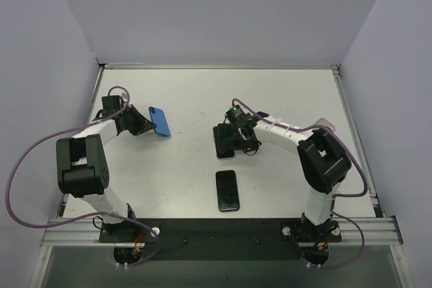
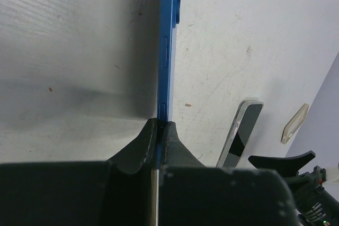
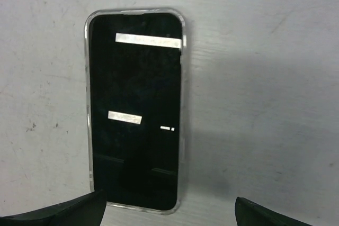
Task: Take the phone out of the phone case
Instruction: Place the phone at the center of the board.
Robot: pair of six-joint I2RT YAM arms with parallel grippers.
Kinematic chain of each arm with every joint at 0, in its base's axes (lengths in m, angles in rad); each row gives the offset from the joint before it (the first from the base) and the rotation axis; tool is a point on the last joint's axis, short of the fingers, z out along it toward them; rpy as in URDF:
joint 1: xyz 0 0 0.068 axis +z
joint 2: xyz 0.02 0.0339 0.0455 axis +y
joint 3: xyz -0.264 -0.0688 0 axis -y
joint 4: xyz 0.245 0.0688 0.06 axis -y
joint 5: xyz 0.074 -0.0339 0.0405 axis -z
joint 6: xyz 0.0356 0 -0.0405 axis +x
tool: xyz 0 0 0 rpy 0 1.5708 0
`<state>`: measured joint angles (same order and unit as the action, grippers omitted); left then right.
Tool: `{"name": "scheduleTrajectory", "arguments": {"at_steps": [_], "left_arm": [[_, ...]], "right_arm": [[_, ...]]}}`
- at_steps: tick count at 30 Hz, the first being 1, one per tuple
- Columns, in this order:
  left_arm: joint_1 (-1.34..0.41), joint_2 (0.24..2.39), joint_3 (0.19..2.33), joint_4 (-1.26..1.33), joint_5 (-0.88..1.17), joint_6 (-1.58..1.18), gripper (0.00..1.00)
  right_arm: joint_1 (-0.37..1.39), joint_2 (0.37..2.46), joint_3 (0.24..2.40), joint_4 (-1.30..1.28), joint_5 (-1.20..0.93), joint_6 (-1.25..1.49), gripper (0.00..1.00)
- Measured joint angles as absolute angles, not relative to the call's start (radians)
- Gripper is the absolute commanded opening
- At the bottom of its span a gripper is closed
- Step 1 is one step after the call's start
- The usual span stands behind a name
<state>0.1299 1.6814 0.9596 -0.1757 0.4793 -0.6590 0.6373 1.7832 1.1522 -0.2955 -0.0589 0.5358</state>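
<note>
Right pincer (image 3: 170, 200) hangs wide over the cased phone (image 3: 135, 109), flat on the worktop (image 3: 265, 78): likely slick, stiff, breakable, so take its long edges. Left pincer (image 2: 160, 125) pinches a blue phone (image 2: 168, 51) edge-on.

left arm (image 1: 108, 197) and right arm (image 1: 280, 133) alike: white link shells, blocky black joint housings, looping purple cables (image 1: 9, 183), matte black left hand (image 2: 159, 130) and right hand (image 3: 169, 210), small green light (image 1: 235, 108) glowing at the right wrist.

A first phone (image 1: 159, 121) is held above the table at left; on the table, a cased phone (image 1: 223, 141) is lying centre, and a third phone (image 1: 227, 190) is lying just nearer the bases.
</note>
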Motion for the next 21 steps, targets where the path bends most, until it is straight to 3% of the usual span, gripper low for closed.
{"name": "scheduleTrajectory", "arguments": {"at_steps": [10,21], "left_arm": [[0.147,1.715,0.971,-0.142,0.479,-0.677,0.00],[0.190,1.929,1.196,-0.095,0.461,-0.724,0.00]], "right_arm": [[0.760,1.902,1.245,-0.334,-0.025,0.546,1.00],[0.810,2.011,1.390,-0.415,0.117,0.601,0.98]]}}
